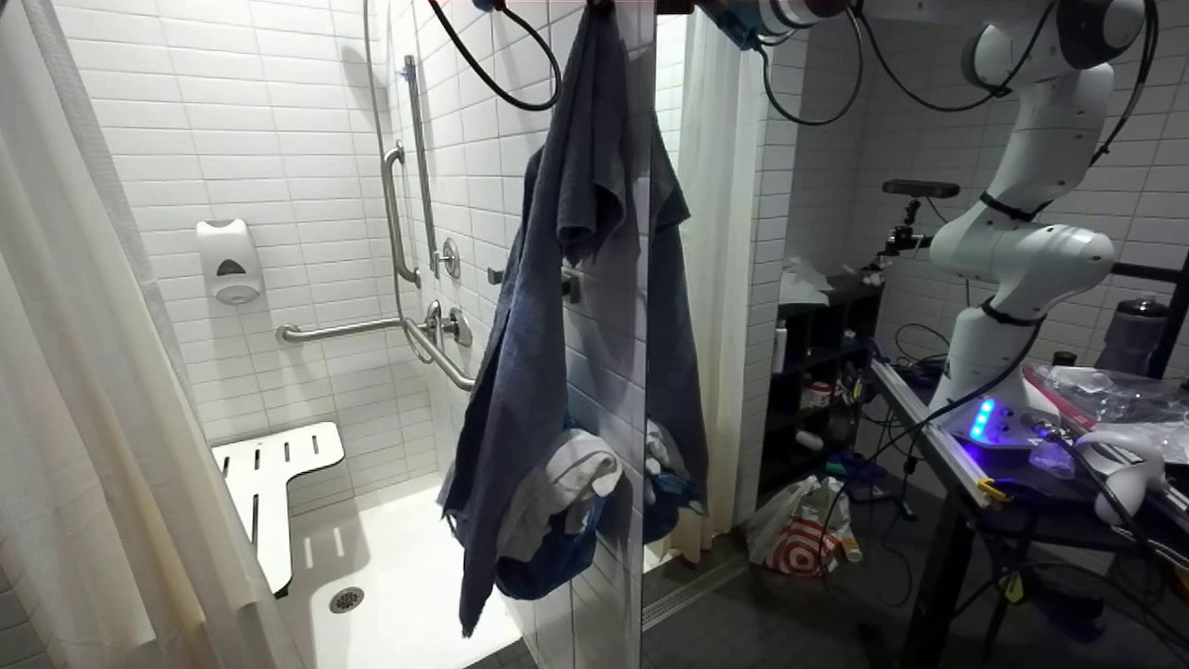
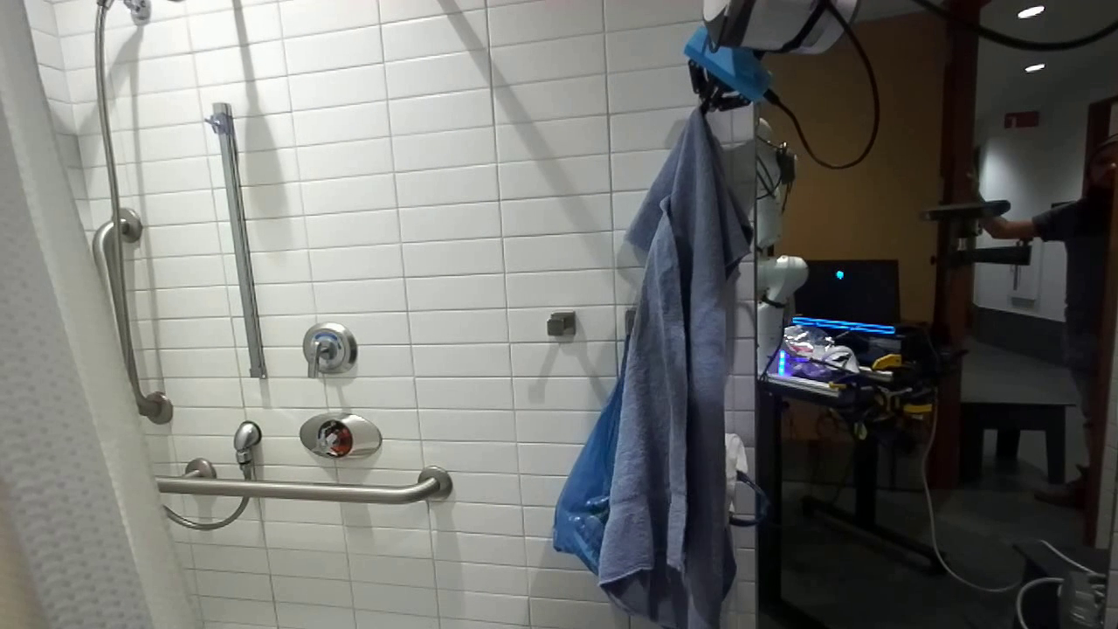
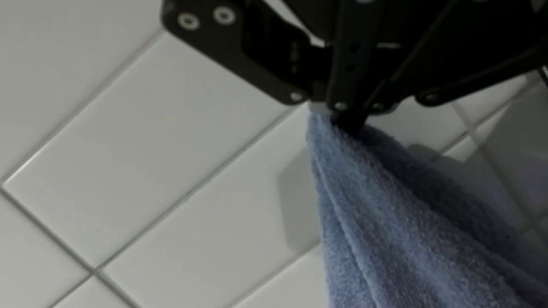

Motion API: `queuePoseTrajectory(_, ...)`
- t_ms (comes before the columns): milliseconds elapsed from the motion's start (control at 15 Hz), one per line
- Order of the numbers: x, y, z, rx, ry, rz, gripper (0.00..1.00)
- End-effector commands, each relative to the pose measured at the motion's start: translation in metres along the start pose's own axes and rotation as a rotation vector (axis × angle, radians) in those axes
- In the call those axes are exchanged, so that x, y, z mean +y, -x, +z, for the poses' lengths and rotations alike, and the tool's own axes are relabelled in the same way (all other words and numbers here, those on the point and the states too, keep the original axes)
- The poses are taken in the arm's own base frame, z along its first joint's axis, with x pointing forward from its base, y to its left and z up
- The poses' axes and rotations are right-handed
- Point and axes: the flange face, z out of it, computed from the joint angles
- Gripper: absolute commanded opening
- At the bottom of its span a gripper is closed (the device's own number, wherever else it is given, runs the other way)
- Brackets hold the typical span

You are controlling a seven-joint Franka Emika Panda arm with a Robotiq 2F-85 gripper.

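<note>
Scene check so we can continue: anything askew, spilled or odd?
Yes: the towel hangs lopsided, bunched where the fingers pinch it, its flaps ending at different heights. Partly behind it, white cloth bulges from a blue bag, which looks untidy. No spill or damage visible.

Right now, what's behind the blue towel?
A blue bag pokes out behind the towel, and white wall tiles show around it. The towel covers part of the bag and some tiles, so anything else there can't be seen.

You face a white-tiled wall (image 2: 454, 288) with a steel grab bar (image 2: 314, 491). A shower seat (image 1: 273, 483) overhangs the white floor (image 1: 409, 562).
</note>
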Motion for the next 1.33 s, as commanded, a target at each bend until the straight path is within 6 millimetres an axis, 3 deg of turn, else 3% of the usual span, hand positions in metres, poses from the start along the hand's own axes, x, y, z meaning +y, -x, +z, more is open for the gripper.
queuePoseTrajectory(0, 0.016, -0.016, 0.001, 0.057, -0.005, 0.011, 0.00)
queuePoseTrajectory(267, -0.011, -0.005, -0.016, 0.101, -0.098, -0.077, 0.00)
queuePoseTrajectory(400, -0.029, -0.003, -0.034, 0.135, -0.154, -0.138, 0.00)
queuePoseTrajectory(467, -0.042, 0.007, -0.034, 0.153, -0.196, -0.171, 0.00)
queuePoseTrajectory(533, -0.054, 0.007, -0.051, 0.167, -0.220, -0.211, 0.00)
queuePoseTrajectory(733, -0.090, 0.032, -0.062, 0.185, -0.305, -0.310, 0.00)
queuePoseTrajectory(933, -0.120, 0.062, -0.059, 0.163, -0.362, -0.379, 0.00)
queuePoseTrajectory(1267, -0.153, 0.102, -0.060, 0.095, -0.426, -0.456, 0.00)
